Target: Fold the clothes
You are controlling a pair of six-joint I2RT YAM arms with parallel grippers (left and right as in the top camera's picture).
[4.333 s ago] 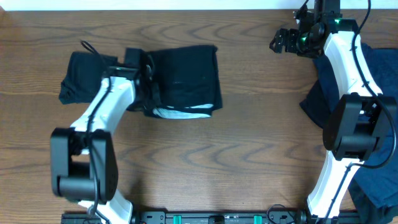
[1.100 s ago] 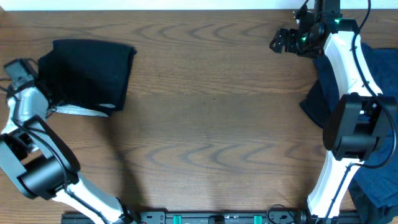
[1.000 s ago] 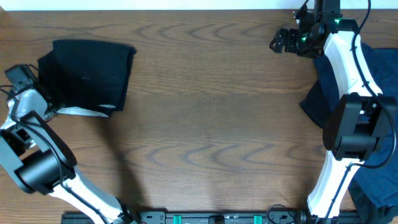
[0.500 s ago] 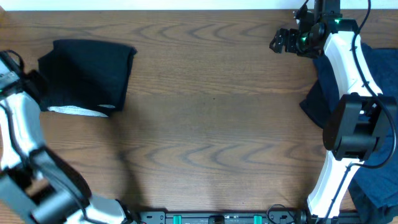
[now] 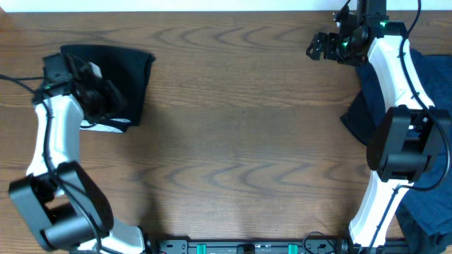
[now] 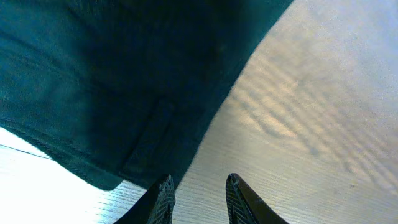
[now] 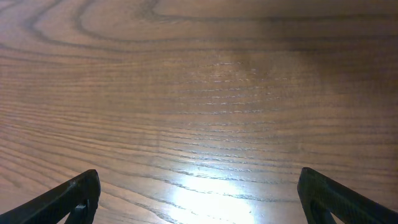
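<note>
A folded black garment (image 5: pixel 121 67) of the clothes lies at the table's far left, with a strip of white lining (image 5: pixel 106 128) along its near edge. My left gripper (image 5: pixel 111 104) hovers over its near right part, fingers a little apart and holding nothing. In the left wrist view the dark cloth (image 6: pixel 124 81) fills the upper left, and bare wood shows between the left gripper (image 6: pixel 199 190) fingertips. My right gripper (image 5: pixel 316 46) hangs wide open at the far right over bare table; its right wrist view (image 7: pixel 199 205) shows only wood. More navy clothes (image 5: pixel 432 77) lie heaped at the right edge.
The wooden table (image 5: pixel 240 141) stretches between the two arms. The right arm's white links (image 5: pixel 395 70) cross over the navy heap, which runs down toward the near right corner (image 5: pixel 427 208). A black cable (image 5: pixel 14 79) trails off the left arm.
My left arm has swung in from the table's left edge and now reaches over the folded black garment. The garment lies where it was a second ago. The right arm has not moved.
</note>
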